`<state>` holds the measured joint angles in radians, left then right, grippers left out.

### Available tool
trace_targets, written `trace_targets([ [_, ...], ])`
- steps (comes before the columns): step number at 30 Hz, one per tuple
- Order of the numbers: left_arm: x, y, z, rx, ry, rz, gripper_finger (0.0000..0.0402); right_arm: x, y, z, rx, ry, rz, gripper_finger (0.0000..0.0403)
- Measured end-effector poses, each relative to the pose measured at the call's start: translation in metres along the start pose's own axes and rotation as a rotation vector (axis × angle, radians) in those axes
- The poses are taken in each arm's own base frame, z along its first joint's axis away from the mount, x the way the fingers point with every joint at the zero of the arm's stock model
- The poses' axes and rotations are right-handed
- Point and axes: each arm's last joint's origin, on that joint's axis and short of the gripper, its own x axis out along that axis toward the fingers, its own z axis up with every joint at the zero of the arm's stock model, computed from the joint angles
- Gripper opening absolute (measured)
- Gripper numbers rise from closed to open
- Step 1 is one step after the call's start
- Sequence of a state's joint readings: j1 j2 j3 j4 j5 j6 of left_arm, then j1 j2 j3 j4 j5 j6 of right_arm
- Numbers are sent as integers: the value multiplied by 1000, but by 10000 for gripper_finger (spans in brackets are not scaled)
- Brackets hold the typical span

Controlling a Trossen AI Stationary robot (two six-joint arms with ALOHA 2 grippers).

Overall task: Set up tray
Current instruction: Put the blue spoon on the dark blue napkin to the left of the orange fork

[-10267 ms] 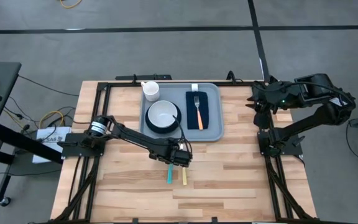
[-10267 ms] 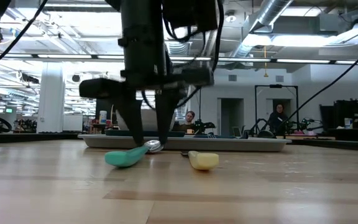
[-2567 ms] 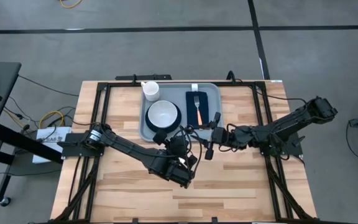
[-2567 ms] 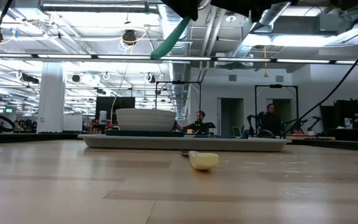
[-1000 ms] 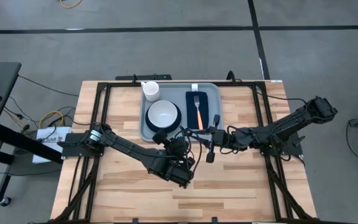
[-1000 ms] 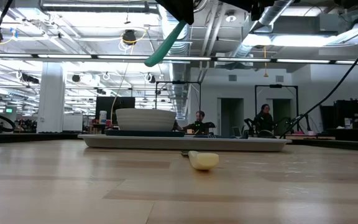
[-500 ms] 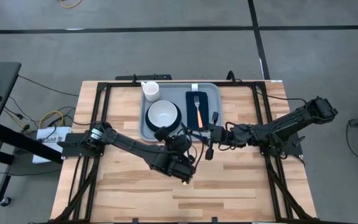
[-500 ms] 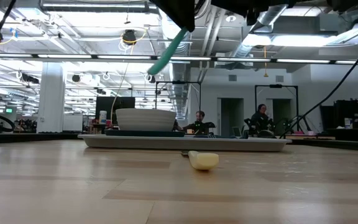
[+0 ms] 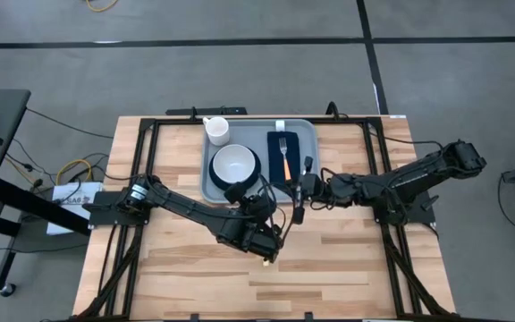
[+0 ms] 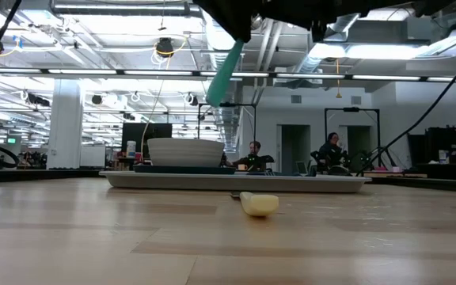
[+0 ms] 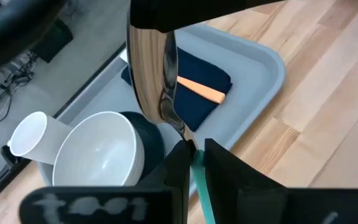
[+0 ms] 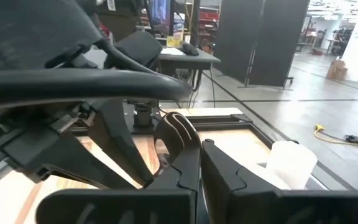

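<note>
Beside the tray (image 9: 308, 192) rim, both grippers pinch one spoon (image 11: 157, 84).

left arm: reaches across the table's middle, left gripper (image 9: 271, 234) clamped | right arm: stretched inward, right gripper (image 9: 299, 199) closed, just beside the left wrist

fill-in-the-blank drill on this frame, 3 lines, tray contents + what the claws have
1. The orange-handled fork lies on the dark ___ on the tray.
2. The white bowl sits on the dark round ___.
3. The left claw holds the spoon by its ___ handle, while the right claw is shut on its bowl end.

Missing words: napkin; plate; teal
</note>
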<state>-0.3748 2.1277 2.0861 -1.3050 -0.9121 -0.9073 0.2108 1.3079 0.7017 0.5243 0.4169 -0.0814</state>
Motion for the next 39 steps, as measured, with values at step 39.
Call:
trace_targets([
  [39, -6, -5, -8, -15, 56, -44, 22, -60, -19, 32, -146, 131, -130, 0],
])
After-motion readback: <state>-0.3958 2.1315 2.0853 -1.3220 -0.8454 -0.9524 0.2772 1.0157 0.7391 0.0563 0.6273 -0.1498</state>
